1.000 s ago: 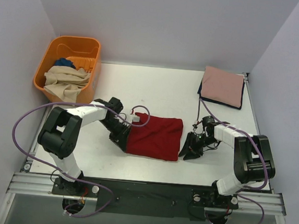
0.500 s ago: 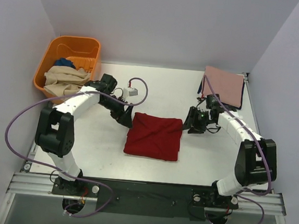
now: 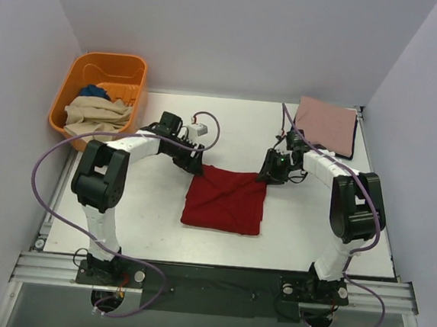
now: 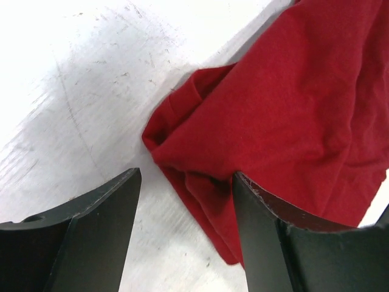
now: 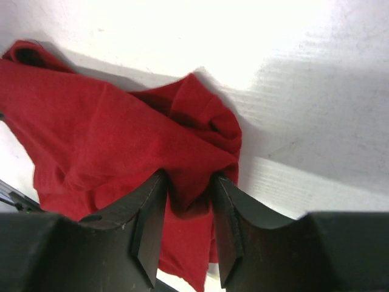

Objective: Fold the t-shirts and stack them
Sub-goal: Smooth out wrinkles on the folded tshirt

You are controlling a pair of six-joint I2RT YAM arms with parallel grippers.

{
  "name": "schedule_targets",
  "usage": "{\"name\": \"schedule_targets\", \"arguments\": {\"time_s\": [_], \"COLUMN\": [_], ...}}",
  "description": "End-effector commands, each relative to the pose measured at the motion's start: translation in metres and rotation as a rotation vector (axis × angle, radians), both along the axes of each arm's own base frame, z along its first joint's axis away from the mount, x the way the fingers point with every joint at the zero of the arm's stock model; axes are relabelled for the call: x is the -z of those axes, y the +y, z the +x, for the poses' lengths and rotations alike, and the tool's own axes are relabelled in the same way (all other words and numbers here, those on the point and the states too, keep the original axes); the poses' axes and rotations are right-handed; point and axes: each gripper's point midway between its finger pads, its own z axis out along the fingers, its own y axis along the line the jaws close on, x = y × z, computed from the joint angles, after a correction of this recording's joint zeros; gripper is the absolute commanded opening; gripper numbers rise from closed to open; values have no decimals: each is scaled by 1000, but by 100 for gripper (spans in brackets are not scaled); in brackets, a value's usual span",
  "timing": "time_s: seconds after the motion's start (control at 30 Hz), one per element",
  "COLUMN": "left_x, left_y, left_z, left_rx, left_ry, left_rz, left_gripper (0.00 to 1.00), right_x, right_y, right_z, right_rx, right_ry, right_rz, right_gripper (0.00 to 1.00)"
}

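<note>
The dark red t-shirt lies folded into a rough square at the table's middle. My left gripper stands open at its far left corner. In the left wrist view that gripper has the shirt's edge against one finger, with bare table beside it. My right gripper is at the far right corner. In the right wrist view it is closing on a bunched fold of the red shirt.
A folded dusty pink t-shirt lies over a navy one at the back right. The orange basket at the back left holds a beige shirt and a blue one. Purple cables loop off both arms.
The red shirt's folded square stayed as it was. Both grippers moved from the near corners to the far corners, and the left one opened.
</note>
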Motion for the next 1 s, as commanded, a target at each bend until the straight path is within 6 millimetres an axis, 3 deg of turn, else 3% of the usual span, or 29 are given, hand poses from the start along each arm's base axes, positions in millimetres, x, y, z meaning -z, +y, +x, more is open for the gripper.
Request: {"name": "schedule_targets", "arguments": {"time_s": [0.0, 0.03, 0.17, 0.2, 0.23, 0.27, 0.37, 0.47, 0.57, 0.63, 0.7, 0.73, 0.8, 0.97], "left_x": [-9, -11, -14, -16, -20, -21, -25, -33, -31, -20, -13, -14, -14, -15], "left_y": [-20, -22, -28, -32, -33, -34, -28, 0, 3, 1, 2, 1, 0, 3], "left_z": [28, 30, 35, 32, 37, 39, 43, 62, 60, 56, 55, 56, 57, 59], "left_rx": [-22, -29, -40, -57, -74, -82, -150, -319, -339, -352, -372, -367, -360, -381], "left_ry": [-64, -61, -62, -32, -36, -33, -4, -44, -27, 15, 39, 38, 40, 28], "left_rz": [-67, -86, -139, -172, -201, -225, -248, -223, -219, -199, -192, -194, -188, -185], "left_gripper": [68, 64, 39, 21, 14, 0, 0, 0, 0, 0, 0, 0, 0, 0], "right_x": [-6, -5, 0, 3, 4, 4, 6, 6, 3, 2, -2, -4, -14, -19], "right_y": [10, 11, 10, 8, 8, 6, -2, -11, -7, -3, 3, 4, 6, -11], "right_z": [16, 17, 18, 17, 18, 20, 26, 34, 38, 42, 44, 43, 42, 15], "right_rx": [9, 7, 3, 3, 3, 7, 18, 38, 3, -6, -16, -20, -25, 61], "right_ry": [-47, -45, -30, -20, -20, -13, -17, -17, -20, -24, -28, -23, -43, -49], "right_rz": [64, 69, 81, 87, 94, 109, 116, 132, 142, 151, 158, 158, 152, 89], "right_gripper": [27, 18, 3, 2, 1, 0, 0, 0, 0, 6, 24, 38, 49, 52]}}
